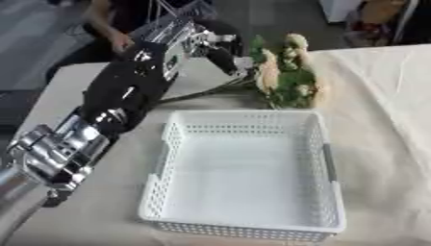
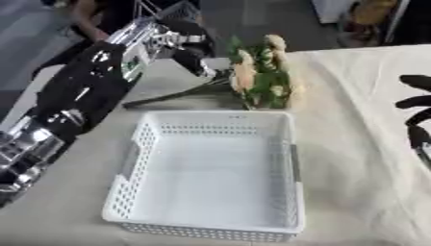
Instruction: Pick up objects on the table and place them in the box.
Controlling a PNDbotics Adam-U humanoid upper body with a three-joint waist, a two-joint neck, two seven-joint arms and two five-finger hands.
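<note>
A bouquet of pale flowers with green leaves (image 1: 286, 72) lies on the table just beyond the white box. Its dark stems (image 1: 198, 95) trail off to the left. My left arm reaches from the lower left up to the far side, and my left hand (image 1: 222, 56) hangs over the bouquet's left side with its dark fingers pointing mostly sideways toward it, not closed round it. The white perforated box (image 1: 246, 116) stands in the middle with nothing inside. My right hand (image 2: 416, 108) shows only at the right edge of the right eye view, fingers spread, away from the box.
A cream cloth (image 1: 379, 120) covers the table to the right of the box. The table's left edge (image 1: 50, 91) runs close beside my left arm. Beyond the far edge there is dark floor and some furniture.
</note>
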